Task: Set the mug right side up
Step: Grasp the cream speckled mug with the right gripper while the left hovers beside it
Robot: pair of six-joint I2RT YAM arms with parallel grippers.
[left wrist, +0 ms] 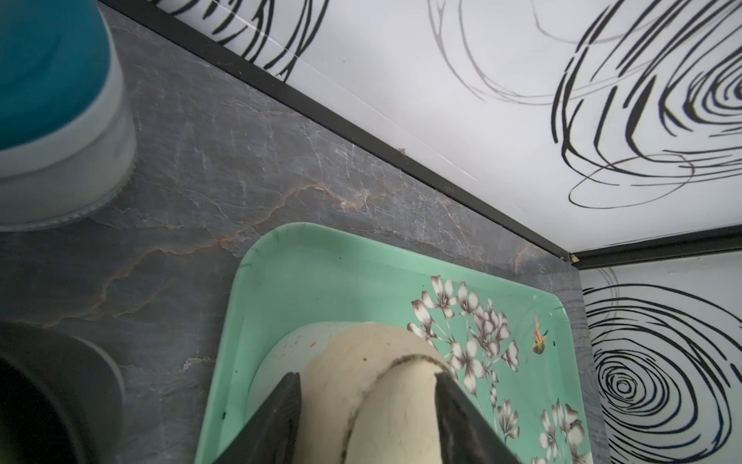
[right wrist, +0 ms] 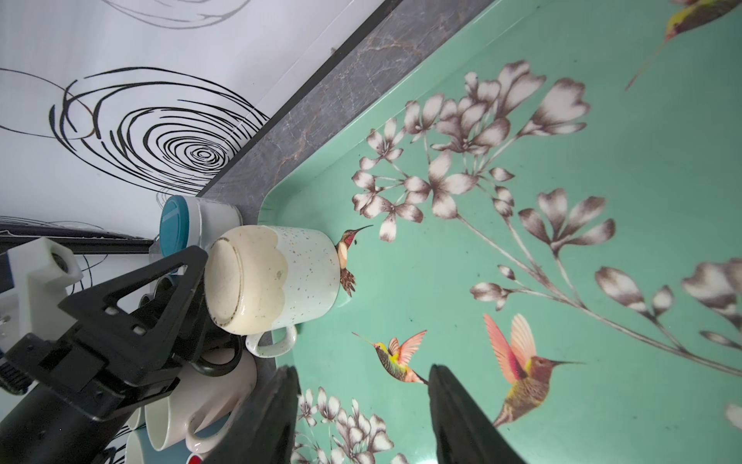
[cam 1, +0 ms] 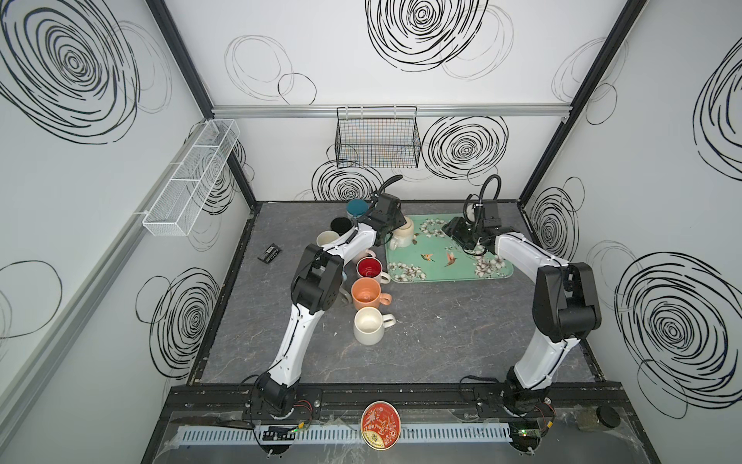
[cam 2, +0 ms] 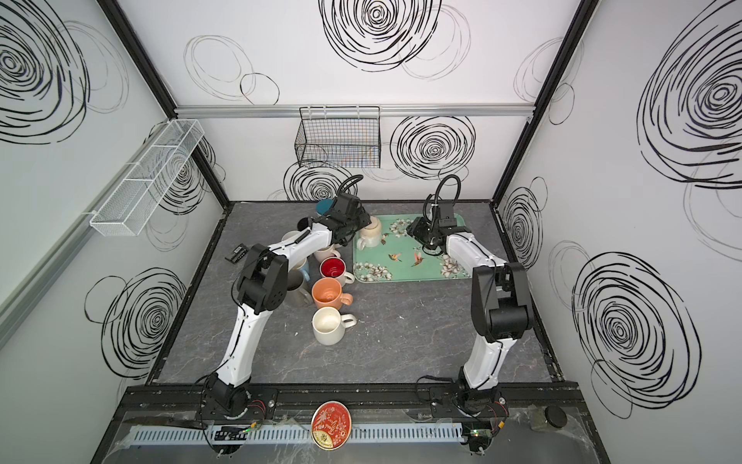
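A cream speckled mug stands upside down, base up, near the far left corner of the green flowered tray. In the right wrist view the mug has its rim down on the tray and its handle to one side. My left gripper is part open at the mug, one finger on each side of its upper body. My right gripper hovers open over the tray's middle, nothing between its fingers, well apart from the mug.
Upright mugs crowd the table left of the tray: red, orange, cream, teal, black, white. A small black device lies further left. A wire basket hangs on the back wall.
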